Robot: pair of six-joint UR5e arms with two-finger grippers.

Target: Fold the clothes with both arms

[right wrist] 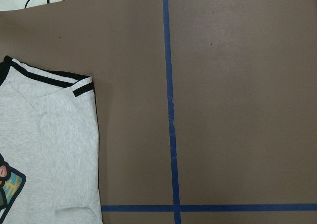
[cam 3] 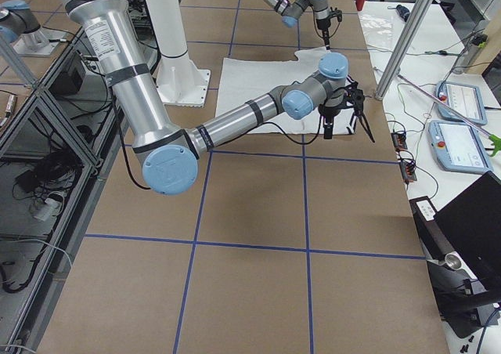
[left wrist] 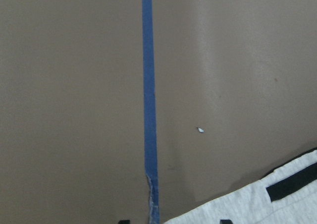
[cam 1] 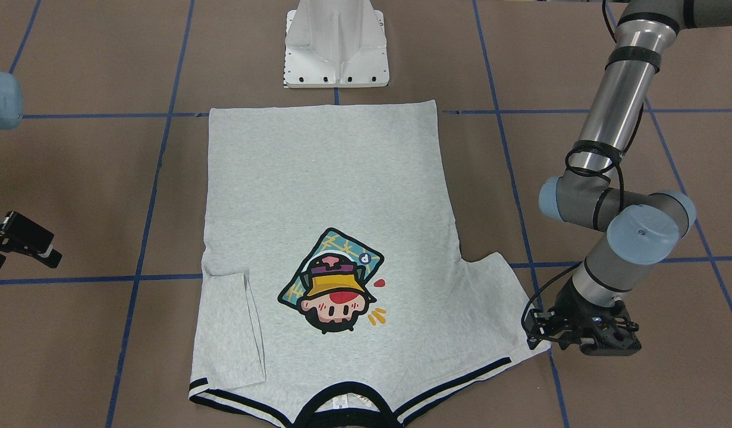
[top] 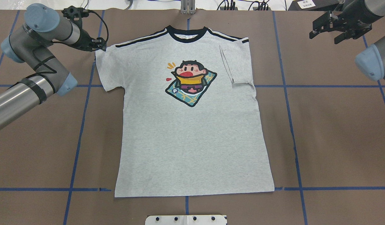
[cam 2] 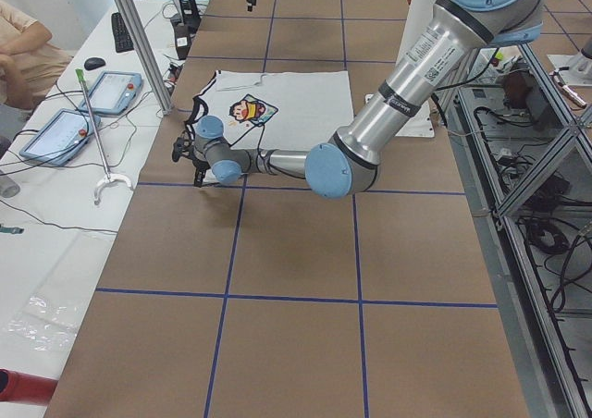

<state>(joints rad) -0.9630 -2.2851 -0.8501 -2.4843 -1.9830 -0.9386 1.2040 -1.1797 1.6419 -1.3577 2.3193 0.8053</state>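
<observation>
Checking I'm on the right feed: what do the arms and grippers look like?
Both the left arm and the right arm are silver tubes with grey joints and round light-blue caps. Black bands ring the tubes, a black cable loops along each arm, and a white printed label sits on each upper tube. The left gripper and right gripper are black and two-fingered.

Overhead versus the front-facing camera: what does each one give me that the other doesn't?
Overhead only: the whole black collar and the complete right claw, open, clear of the T-shirt. Front-facing only: the body of the white pedestal beyond the hem. Both: the T-shirt flat, print up, the sleeve on the robot's right folded inward, and the left claw at the other sleeve's corner.
</observation>
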